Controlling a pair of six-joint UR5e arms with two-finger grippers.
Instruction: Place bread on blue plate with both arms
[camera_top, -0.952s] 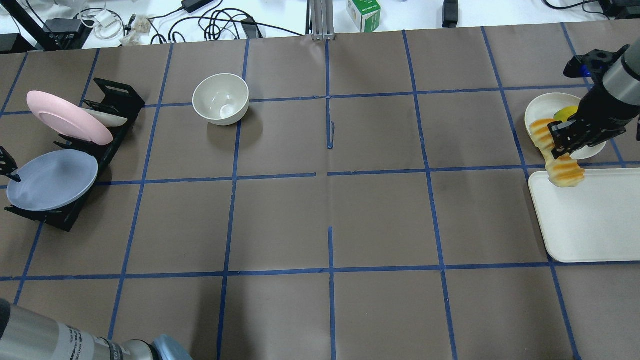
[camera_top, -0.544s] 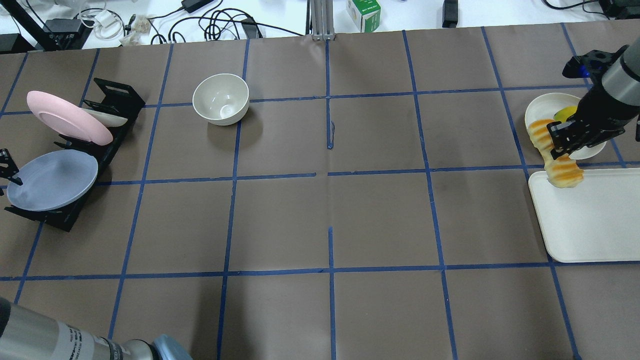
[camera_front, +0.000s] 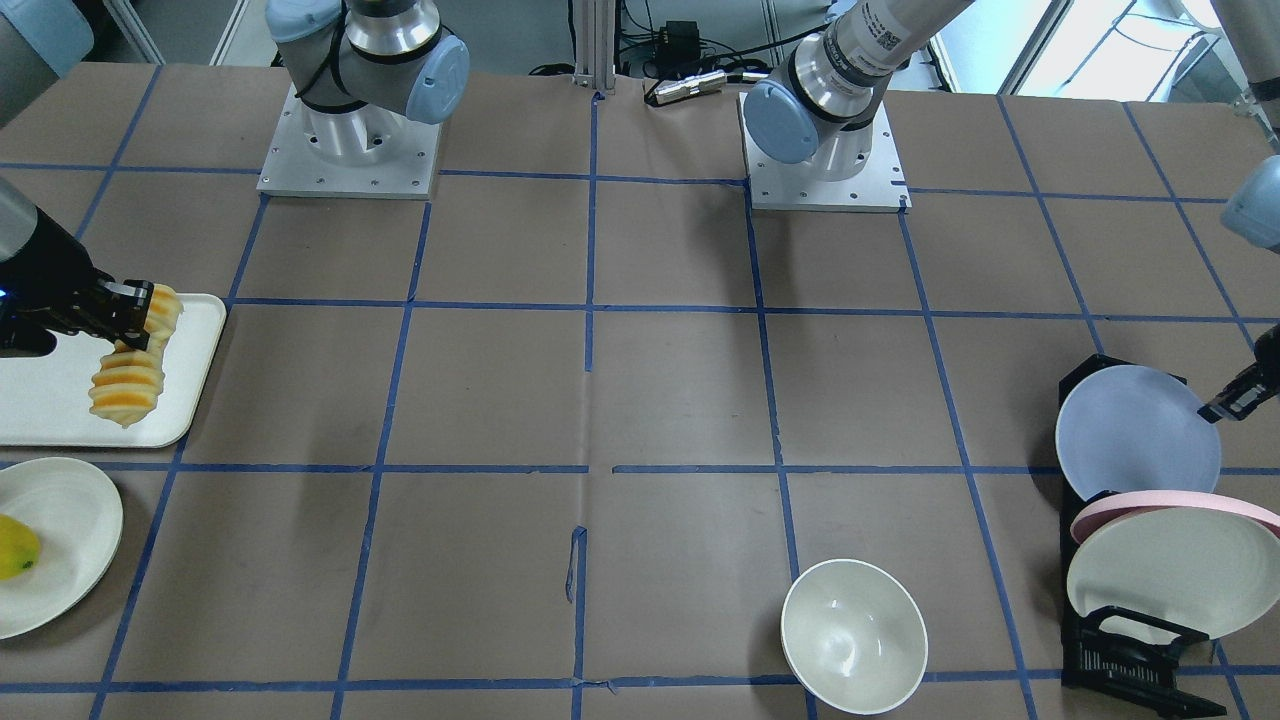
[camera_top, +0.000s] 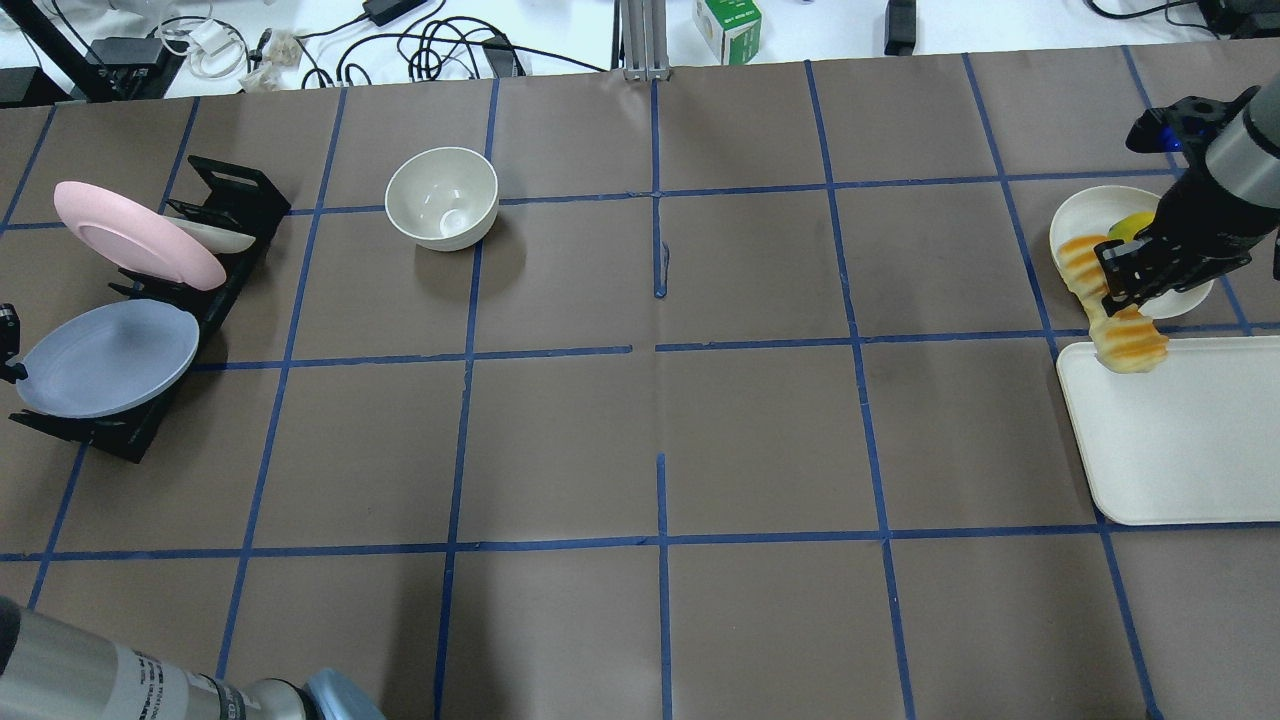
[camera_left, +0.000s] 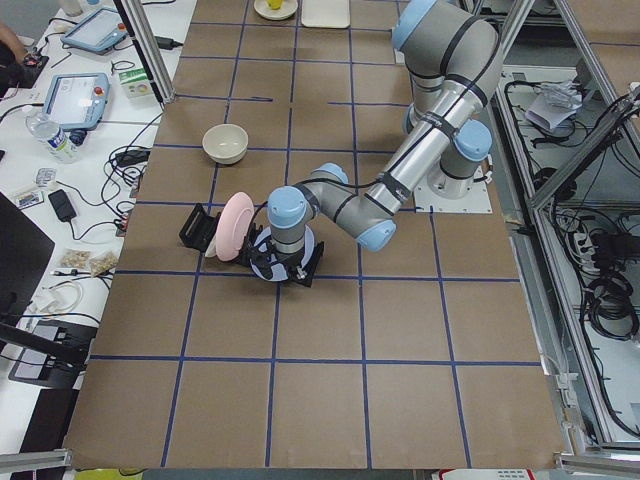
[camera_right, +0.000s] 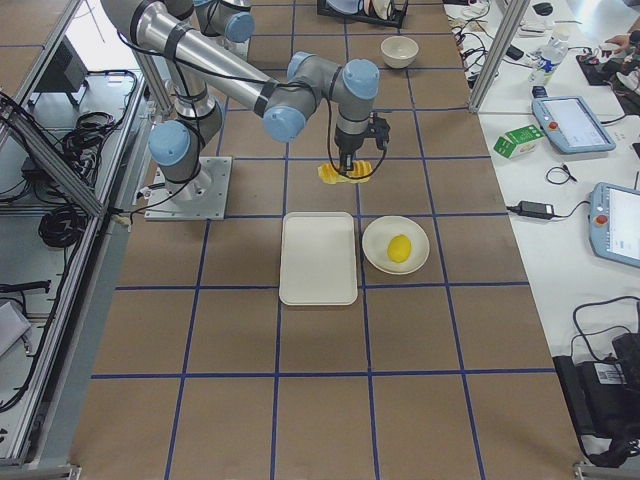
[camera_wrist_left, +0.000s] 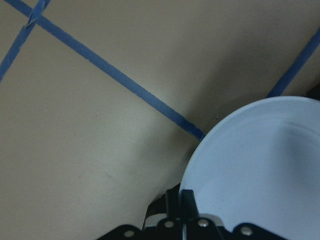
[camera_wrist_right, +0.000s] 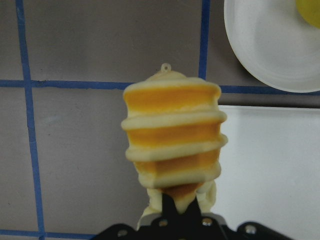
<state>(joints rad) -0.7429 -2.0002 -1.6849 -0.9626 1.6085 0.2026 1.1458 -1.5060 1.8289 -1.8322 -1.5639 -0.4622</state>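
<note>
Pinching ridged orange-cream toy loaf (camera_top: 1135, 350) in right black gripper (camera_top: 1120, 298), nipping rim of round pale-blue plate (camera_top: 105, 360) with left gripper (camera_front: 1232, 402); keep plate level

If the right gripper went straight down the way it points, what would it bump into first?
The right gripper holds the bread, so the bread would land first, probably on the brown table right by the white tray. It might clip the tray's corner; depth is hard to judge.

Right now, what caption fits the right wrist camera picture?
Right pincer gripping the bread, with the white tray beside it.
</note>
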